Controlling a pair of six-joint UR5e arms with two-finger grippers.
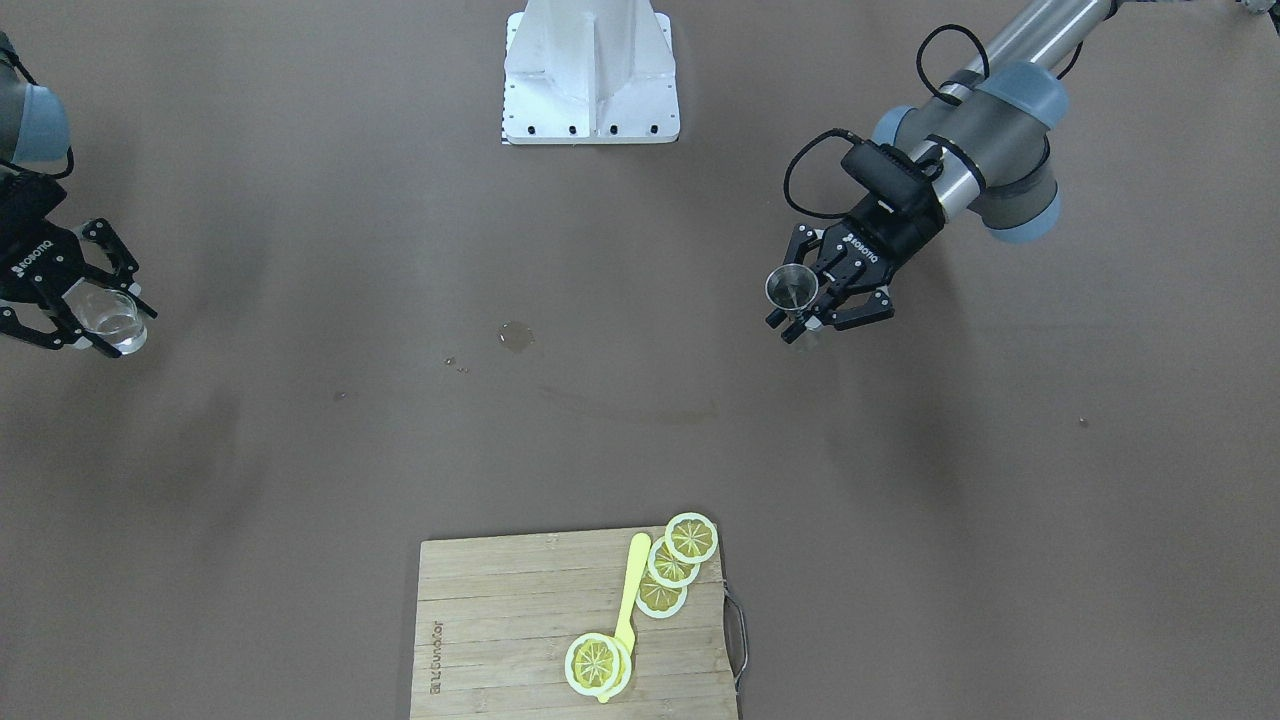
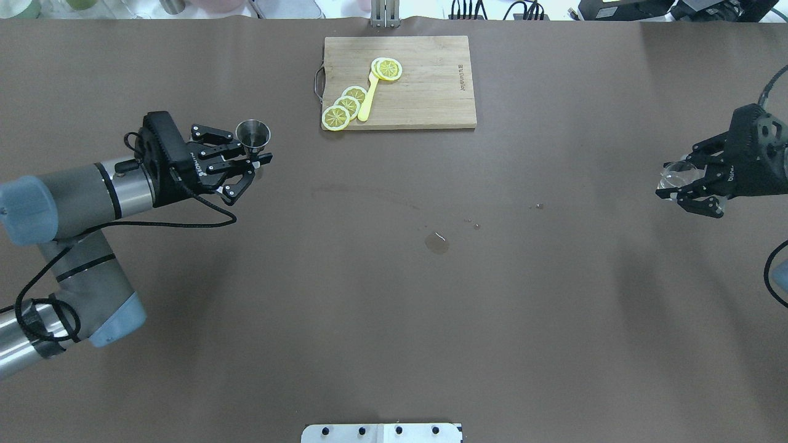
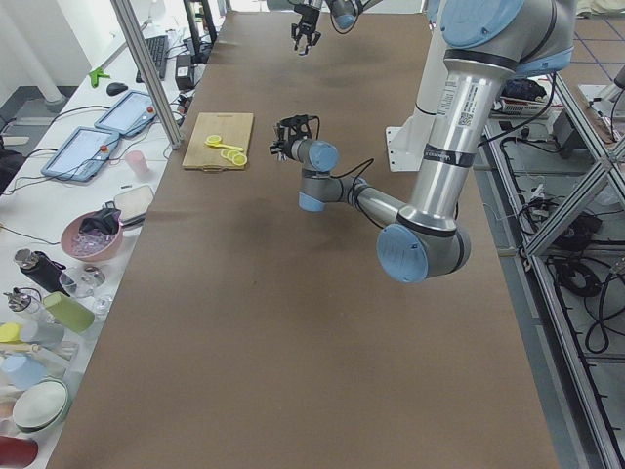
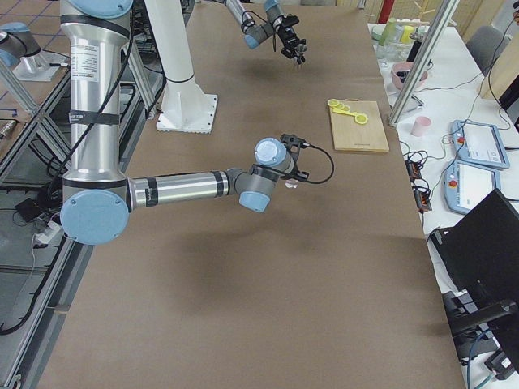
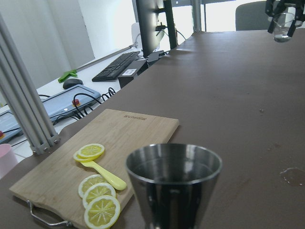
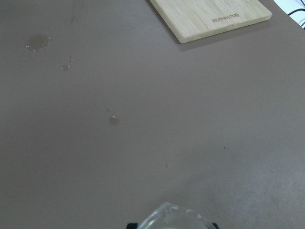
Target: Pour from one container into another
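My left gripper point(image 2: 249, 161) point(image 1: 812, 305) is shut on a small steel measuring cup point(image 2: 253, 136) point(image 1: 791, 288), held upright above the table on my left side. That steel cup point(image 5: 174, 183) fills the lower middle of the left wrist view. Far across the table, my right gripper point(image 2: 686, 187) point(image 1: 95, 315) is shut on a clear glass point(image 2: 673, 175) point(image 1: 112, 318), also lifted off the surface. Only the glass rim point(image 6: 175, 217) shows at the bottom of the right wrist view. The two containers are far apart.
A bamboo cutting board point(image 2: 425, 92) point(image 1: 500, 640) with lemon slices point(image 2: 345, 107) and a yellow knife point(image 2: 368, 98) lies at the far middle edge. A small puddle point(image 2: 436, 242) point(image 1: 516, 336) with droplets wets the table centre. The robot's white base point(image 1: 590, 75) stands at the near edge.
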